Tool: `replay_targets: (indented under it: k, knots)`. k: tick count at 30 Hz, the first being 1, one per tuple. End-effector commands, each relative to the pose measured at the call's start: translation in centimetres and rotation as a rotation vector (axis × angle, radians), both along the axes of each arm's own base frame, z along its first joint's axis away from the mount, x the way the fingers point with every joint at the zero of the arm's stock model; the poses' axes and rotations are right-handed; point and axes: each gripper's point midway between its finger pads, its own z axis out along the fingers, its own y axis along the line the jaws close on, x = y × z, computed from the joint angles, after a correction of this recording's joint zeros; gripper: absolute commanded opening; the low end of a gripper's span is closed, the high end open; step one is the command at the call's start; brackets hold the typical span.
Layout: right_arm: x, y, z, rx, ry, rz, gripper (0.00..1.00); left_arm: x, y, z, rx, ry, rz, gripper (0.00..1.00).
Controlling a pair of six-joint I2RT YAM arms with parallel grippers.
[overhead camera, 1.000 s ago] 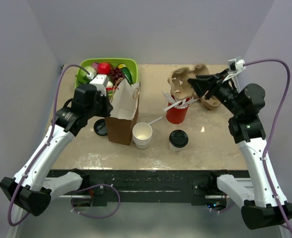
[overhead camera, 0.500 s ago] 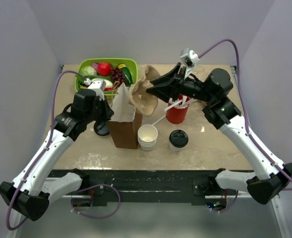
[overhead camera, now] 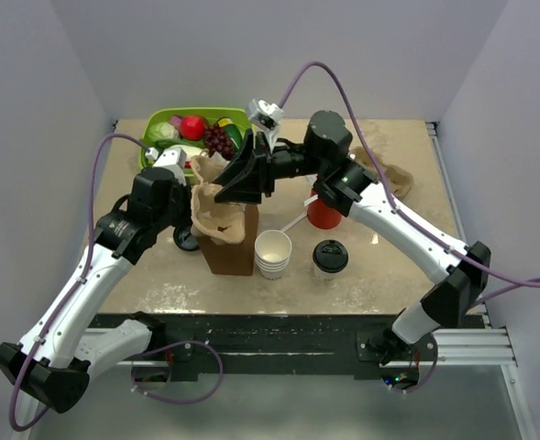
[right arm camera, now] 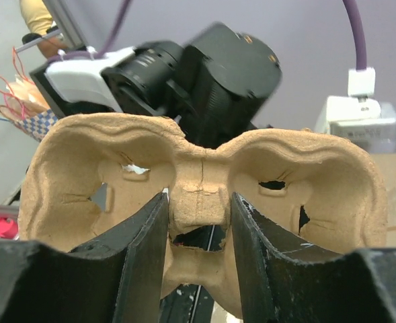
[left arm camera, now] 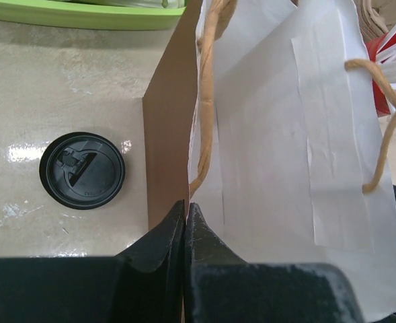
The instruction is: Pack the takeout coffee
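The takeout coffee [overhead camera: 330, 258], a white cup with a black lid, stands on the table right of the cup stack, untouched. My left gripper [overhead camera: 194, 203] is shut on the near rim of the brown paper bag [overhead camera: 230, 249]. In the left wrist view the jaws [left arm camera: 186, 210] pinch the bag wall [left arm camera: 165, 128], and its white inside [left arm camera: 271, 134] shows. My right gripper [overhead camera: 225, 192] is shut on a brown pulp cup carrier [overhead camera: 210, 217] and holds it over the bag's mouth. In the right wrist view the fingers [right arm camera: 199, 215] clamp the centre ridge of the carrier [right arm camera: 305, 182].
A stack of lidless white cups [overhead camera: 272, 252] stands beside the bag. A loose black lid [overhead camera: 185, 239] lies left of it and also shows in the left wrist view [left arm camera: 82, 169]. A red cup of stirrers [overhead camera: 325, 214], a green basket of fruit [overhead camera: 196, 128] and a second carrier [overhead camera: 391, 174] are behind.
My right arm has swung left across the table, carrying the cup carrier from the back right to above the bag. My left gripper has kept its hold on the bag.
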Motion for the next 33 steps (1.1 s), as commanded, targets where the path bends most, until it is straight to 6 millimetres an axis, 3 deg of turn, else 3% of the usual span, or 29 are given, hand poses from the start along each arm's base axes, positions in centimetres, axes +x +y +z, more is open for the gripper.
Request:
replay_targets:
  k: [1,6,10,14,19,21,27,33]
  knots:
    - [-0.4,0.2,-0.1,-0.022,0.013,0.072,0.42,0.0,0.1,1.2,-0.029,-0.050,0.021,0.04]
    - [1.2,1.3,-2.7,-0.104,0.064,0.040,0.42,-0.2,-0.1,0.9,-0.029,-0.044,0.005,0.04]
    - [1.9,1.8,-3.7,-0.129,0.104,0.069,0.41,-0.5,-0.5,1.4,-0.033,-0.070,-0.044,0.03]
    - [2.9,1.6,-4.2,-0.140,0.125,0.062,0.40,-0.8,-0.4,1.4,-0.015,-0.083,-0.075,0.01]
    - [2.2,1.6,-4.0,-0.132,0.139,0.129,0.40,-1.4,-1.3,1.7,-0.034,-0.104,-0.148,0.00]
    - [2.6,1.6,-4.7,-0.157,0.163,0.115,0.40,-1.6,-1.4,1.9,-0.031,-0.114,-0.166,0.00]
    - [5.8,1.0,-8.1,-0.248,0.212,-0.008,0.40,-2.1,-1.4,2.5,-0.032,-0.134,-0.186,0.00]
    - [7.5,0.1,-8.4,-0.270,0.207,-0.059,0.40,-2.2,-0.6,2.1,-0.015,-0.120,-0.139,0.00]
